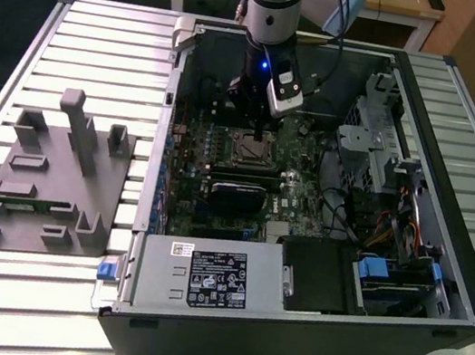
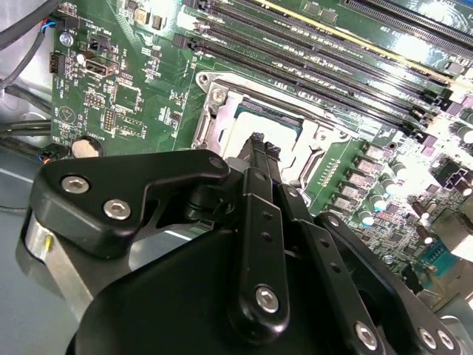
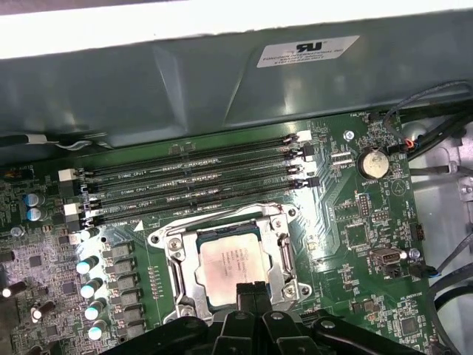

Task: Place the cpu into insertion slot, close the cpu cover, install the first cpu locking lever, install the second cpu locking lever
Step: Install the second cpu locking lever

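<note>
One cpu (image 3: 230,268) sits seated in the insertion slot (image 3: 174,275) on my first wrist view, with the cpu cover (image 3: 275,244) framing it. My gripper (image 3: 253,289) hangs at the cover's six o'clock edge, fingers pressed together and pinching nothing. Four memory slots (image 3: 192,181) run at the socket's twelve o'clock.

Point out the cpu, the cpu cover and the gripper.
cpu (image 3: 235,266), first wrist view, centre of its metal face.
cpu cover (image 3: 176,268), first wrist view, side bar of the frame.
gripper (image 3: 253,290), first wrist view, fingertips.
</note>
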Controlling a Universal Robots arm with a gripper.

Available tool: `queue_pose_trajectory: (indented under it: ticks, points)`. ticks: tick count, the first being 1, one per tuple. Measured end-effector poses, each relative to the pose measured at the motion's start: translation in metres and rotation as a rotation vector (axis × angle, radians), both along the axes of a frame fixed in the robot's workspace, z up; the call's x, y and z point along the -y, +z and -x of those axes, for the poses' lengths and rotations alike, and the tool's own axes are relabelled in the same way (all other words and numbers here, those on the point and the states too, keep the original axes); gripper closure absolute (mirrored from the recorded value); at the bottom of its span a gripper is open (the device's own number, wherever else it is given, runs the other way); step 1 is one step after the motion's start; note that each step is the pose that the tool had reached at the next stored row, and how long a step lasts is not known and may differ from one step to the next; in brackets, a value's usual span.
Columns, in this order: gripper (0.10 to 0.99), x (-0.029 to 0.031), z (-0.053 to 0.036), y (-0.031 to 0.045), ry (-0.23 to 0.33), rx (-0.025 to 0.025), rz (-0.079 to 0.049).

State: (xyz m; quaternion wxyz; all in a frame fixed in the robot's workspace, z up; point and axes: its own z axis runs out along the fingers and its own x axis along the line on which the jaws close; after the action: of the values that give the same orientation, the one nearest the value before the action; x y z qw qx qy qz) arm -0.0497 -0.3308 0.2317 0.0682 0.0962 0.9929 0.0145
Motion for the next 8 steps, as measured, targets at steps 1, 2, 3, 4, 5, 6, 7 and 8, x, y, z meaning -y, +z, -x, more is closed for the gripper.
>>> queue_pose_trajectory:
  ticks: [1, 2, 3, 4, 5, 6, 7, 8]
  points:
    - [0.98, 0.0, 0.0, 0.0, 0.0, 0.0, 0.0]
    - [0.98, 0.0002, 0.0, 0.0001, 0.0, -0.0001, 0.0]
    - [0.98, 0.0007, 0.0, 0.0002, 0.0, -0.0003, 0.0]
    - [0.98, 0.0013, 0.0, 0.0001, 0.0, -0.0001, 0.0]
    - [0.98, 0.0022, 0.0, 0.0, 0.0, 0.0, 0.0]
    - [0.98, 0.0034, 0.0, 0.0001, 0.0, -0.0001, 0.0]
    - [0.98, 0.0048, 0.0, 0.0, 0.0, 0.0, 0.0]
    - [0.98, 0.0066, 0.0, 0.0, 0.0, 0.0, 0.0]
